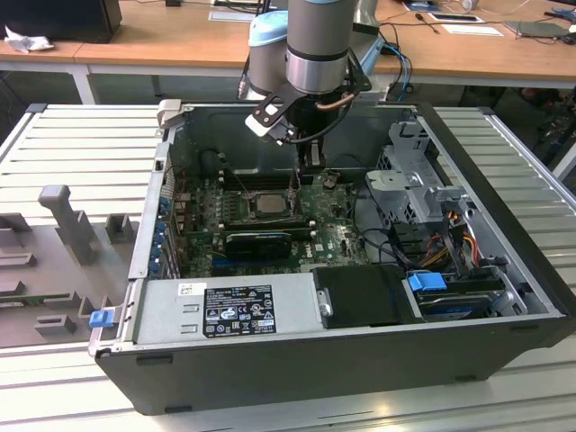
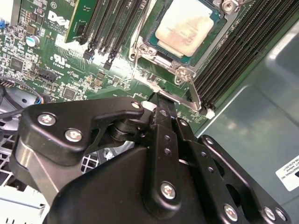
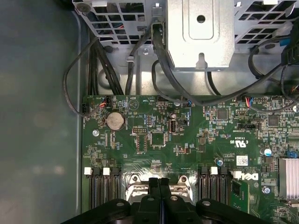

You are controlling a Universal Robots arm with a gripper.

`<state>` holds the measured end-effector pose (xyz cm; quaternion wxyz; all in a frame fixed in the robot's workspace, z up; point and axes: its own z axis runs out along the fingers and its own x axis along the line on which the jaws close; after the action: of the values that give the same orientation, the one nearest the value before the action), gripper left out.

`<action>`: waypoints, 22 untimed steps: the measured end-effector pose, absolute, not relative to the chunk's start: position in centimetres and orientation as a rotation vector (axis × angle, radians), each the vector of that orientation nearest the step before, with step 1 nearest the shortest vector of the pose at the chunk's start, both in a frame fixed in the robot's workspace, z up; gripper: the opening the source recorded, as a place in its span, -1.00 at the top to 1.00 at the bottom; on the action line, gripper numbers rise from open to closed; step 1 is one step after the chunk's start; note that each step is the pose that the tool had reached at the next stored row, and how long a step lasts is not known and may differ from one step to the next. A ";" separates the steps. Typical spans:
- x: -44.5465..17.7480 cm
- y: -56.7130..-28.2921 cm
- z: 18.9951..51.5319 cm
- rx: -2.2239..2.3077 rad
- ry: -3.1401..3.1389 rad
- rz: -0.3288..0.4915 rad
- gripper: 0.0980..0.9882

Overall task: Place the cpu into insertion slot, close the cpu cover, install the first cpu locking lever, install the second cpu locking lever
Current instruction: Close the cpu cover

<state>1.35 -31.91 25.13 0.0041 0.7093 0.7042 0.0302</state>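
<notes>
At the middle of the motherboard (image 2: pixel 56 70), the cpu (image 2: pixel 187 25) lies beside its raised cover (image 2: pixel 208 46), and the empty tool (image 2: pixel 159 99), fingers pressed together, is at that cover.

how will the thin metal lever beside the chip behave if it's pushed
The lever is a thin bare metal rod, so it probably flexes and springs back. Its smooth shine suggests the shut gripper could slip off it. It looks light.
</notes>
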 end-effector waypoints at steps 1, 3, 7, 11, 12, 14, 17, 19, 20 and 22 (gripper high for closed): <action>1.3 -31.9 25.1 2.223 2.206 0.095 0.98; 1.3 -31.9 25.1 2.223 2.206 0.095 0.98; 1.2 -31.9 25.1 2.223 2.206 0.095 0.98; 1.2 -31.9 25.1 2.223 2.206 0.095 0.98; 1.1 -31.9 25.1 2.223 2.206 0.095 0.98; 1.1 -31.9 25.1 2.223 2.206 0.095 0.98; 0.9 -31.9 25.1 2.223 2.207 0.095 0.98; 0.7 -31.9 25.1 2.223 2.207 0.095 0.98; 0.6 -31.9 25.1 2.223 2.206 0.095 0.98; 0.5 -31.9 25.1 2.223 2.207 0.095 0.98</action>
<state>0.48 -31.91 25.12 0.0040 0.7094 0.7042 0.0303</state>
